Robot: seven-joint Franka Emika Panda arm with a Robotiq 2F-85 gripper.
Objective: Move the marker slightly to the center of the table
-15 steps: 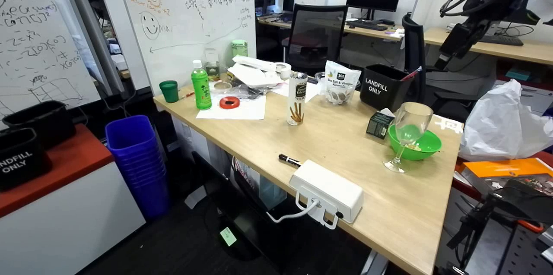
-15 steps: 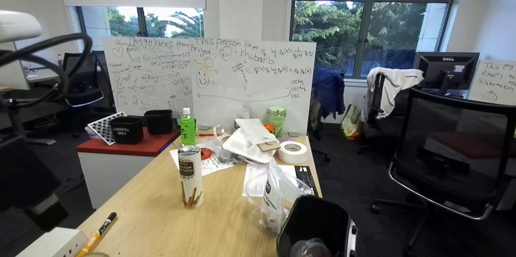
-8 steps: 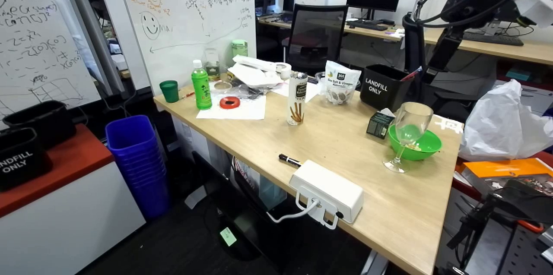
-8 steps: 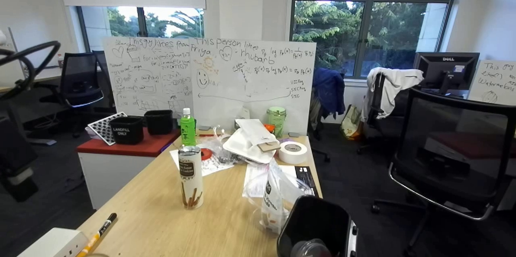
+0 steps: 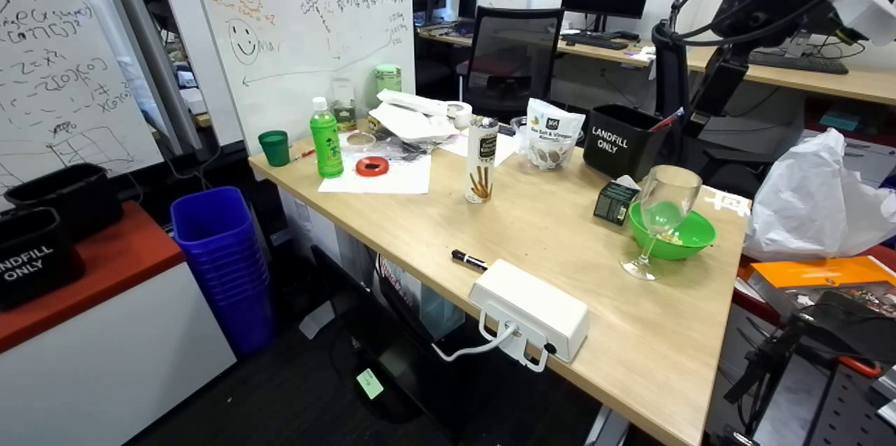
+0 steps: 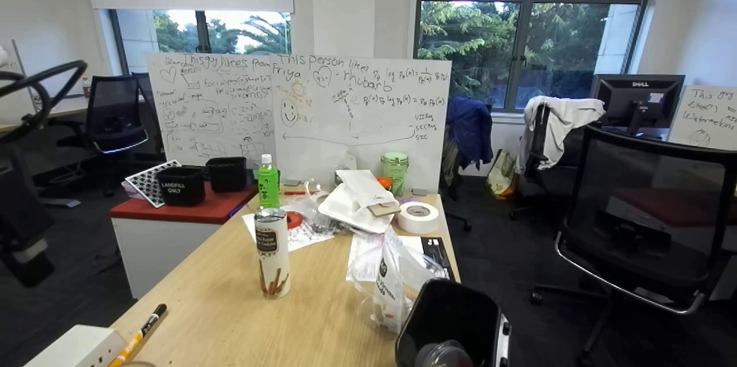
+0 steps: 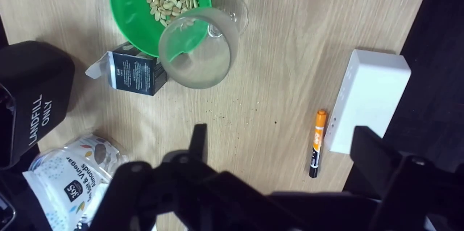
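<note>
The marker [image 7: 317, 144], orange at one end and black at the other, lies on the pale wood table [image 7: 275, 86] beside the white power strip [image 7: 373, 97]. In both exterior views the marker [image 5: 469, 260] [image 6: 138, 335] lies near the table's long edge, partly hidden by the strip in one of them. My gripper [image 7: 281, 127] is open and empty in the wrist view, held above the table, with the marker below and between its spread fingers. In an exterior view the arm's dark lower end [image 6: 26, 263] is at the left edge; its fingers are unclear there.
A wine glass [image 7: 197, 49] leans over a green bowl [image 7: 134, 9] of nuts, with a small dark box [image 7: 134, 69] beside it. A black landfill bin [image 5: 623, 141], an almond bag [image 5: 551, 134] and a tall white can [image 5: 481, 162] stand on the table.
The arm has swung: leftward and slightly lower in one exterior view, toward the left edge in the other. It has barely moved in the last half second. The marker has not moved.
</note>
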